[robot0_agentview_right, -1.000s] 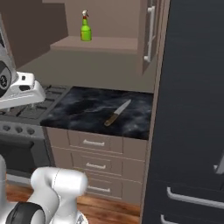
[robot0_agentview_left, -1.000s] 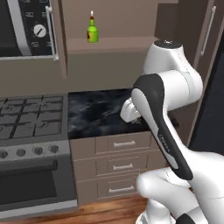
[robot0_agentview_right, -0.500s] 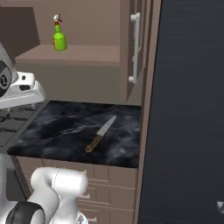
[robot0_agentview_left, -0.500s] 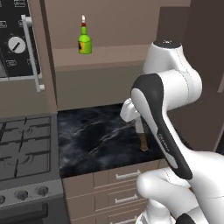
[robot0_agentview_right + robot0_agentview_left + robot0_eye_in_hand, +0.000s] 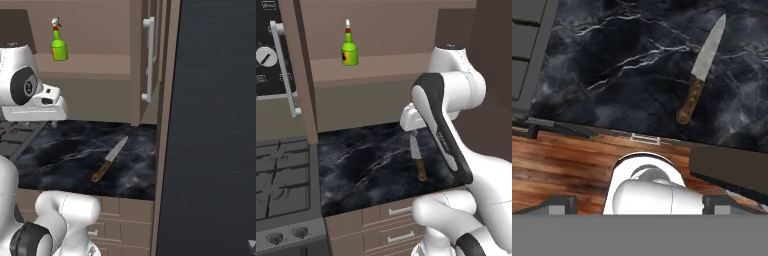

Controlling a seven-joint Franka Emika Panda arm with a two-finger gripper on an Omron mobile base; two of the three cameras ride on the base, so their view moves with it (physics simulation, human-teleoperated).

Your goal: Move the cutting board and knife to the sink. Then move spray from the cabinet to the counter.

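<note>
Stove (image 5: 281,170) at far left, flush against the left edge of the counter (image 5: 366,165).

Spray (image 5: 349,47) upright on the cabinet (image 5: 391,65) shelf, toward its left end, set back from the front edge. Same bottle in the right base view (image 5: 59,42), again at the left end of the shelf. High above the claw and well apart from it.

Counter black with white veins, drawers (image 5: 388,227) under its front edge.

Knife (image 5: 417,160) flat on the right half of the counter. Handle toward the front edge, blade tip toward the back edge. Right base view (image 5: 107,160) gives the same lie, angled slightly, handle end short of the front edge.

Gripper (image 5: 639,202) spread wide, nothing between the jaws. Fingertips (image 5: 559,202) far apart at the bottom of the hand view, looking down at the counter's front edge and wooden floor (image 5: 562,160). Knife (image 5: 699,72) in the upper right of that view, well apart from both tips, no contact. In the left base view, white hand hanging above the counter, over the blade end of the knife, clear of it.

Cabinet door (image 5: 145,60) swung open at the right end of the shelf, pale handle facing out. Tall dark panel (image 5: 215,125) past the counter's right edge.
</note>
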